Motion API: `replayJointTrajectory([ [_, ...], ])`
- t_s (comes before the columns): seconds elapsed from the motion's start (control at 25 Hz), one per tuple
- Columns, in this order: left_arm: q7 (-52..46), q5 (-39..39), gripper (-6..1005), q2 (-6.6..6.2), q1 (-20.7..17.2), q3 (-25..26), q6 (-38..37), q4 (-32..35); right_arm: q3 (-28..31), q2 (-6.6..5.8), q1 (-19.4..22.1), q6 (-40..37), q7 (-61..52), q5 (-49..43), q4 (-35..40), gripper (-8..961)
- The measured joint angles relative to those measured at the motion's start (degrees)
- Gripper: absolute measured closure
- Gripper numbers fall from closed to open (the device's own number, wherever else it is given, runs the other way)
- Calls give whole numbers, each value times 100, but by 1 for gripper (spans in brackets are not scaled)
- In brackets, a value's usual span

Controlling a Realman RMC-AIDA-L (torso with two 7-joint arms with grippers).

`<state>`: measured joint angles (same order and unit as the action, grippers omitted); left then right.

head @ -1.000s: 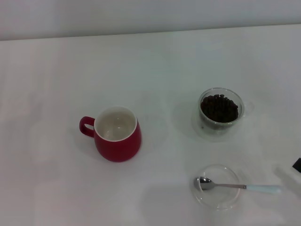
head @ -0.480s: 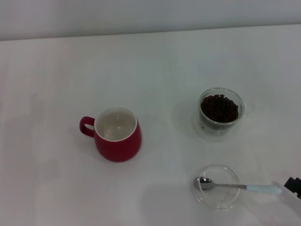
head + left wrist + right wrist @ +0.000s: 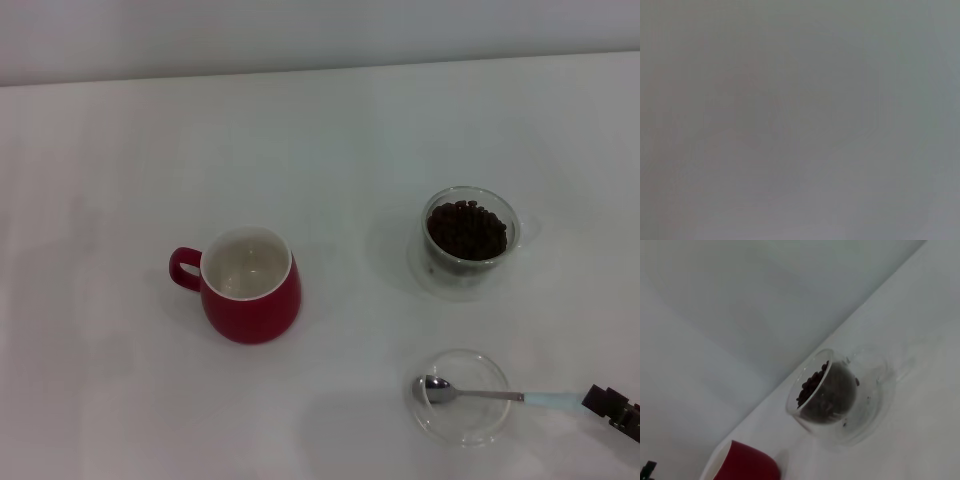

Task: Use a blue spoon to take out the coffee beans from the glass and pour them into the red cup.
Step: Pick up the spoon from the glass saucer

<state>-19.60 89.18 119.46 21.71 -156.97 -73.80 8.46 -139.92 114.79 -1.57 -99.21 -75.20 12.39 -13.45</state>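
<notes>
In the head view the blue spoon (image 3: 500, 395) lies with its metal bowl in a shallow clear dish (image 3: 462, 397) and its pale blue handle end pointing right. My right gripper (image 3: 612, 408) shows as a dark tip at the right edge, touching or just beside that handle end. The glass (image 3: 469, 240) of coffee beans (image 3: 466, 229) stands behind the dish, also seen in the right wrist view as the glass (image 3: 837, 395) with the coffee beans (image 3: 812, 382). The red cup (image 3: 249, 287) stands left of centre, white inside, and the red cup (image 3: 742, 464) edges into the right wrist view. My left gripper is out of view.
Everything stands on a white table (image 3: 330, 150) whose far edge meets a pale wall. The left wrist view shows only a blank grey surface.
My right gripper has come in from the right edge, moving leftward until its tip reaches the spoon's blue handle end. The cup, glass, dish and spoon have not moved.
</notes>
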Motion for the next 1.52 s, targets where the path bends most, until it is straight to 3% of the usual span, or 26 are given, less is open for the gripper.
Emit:
replayJointTrajectory([
  [1.04,0,30,221,-1,35,0,61,6,-9,-1,-293,190,-211,-370,148,174],
  [1.36,0,29,222,-4,38,0,109,-17,-35,-5,-308,210,-349,-371,160,288],
  [1.52,0,29,222,-8,53,0,120,-19,-75,-7,-326,282,-363,-385,157,446],
])
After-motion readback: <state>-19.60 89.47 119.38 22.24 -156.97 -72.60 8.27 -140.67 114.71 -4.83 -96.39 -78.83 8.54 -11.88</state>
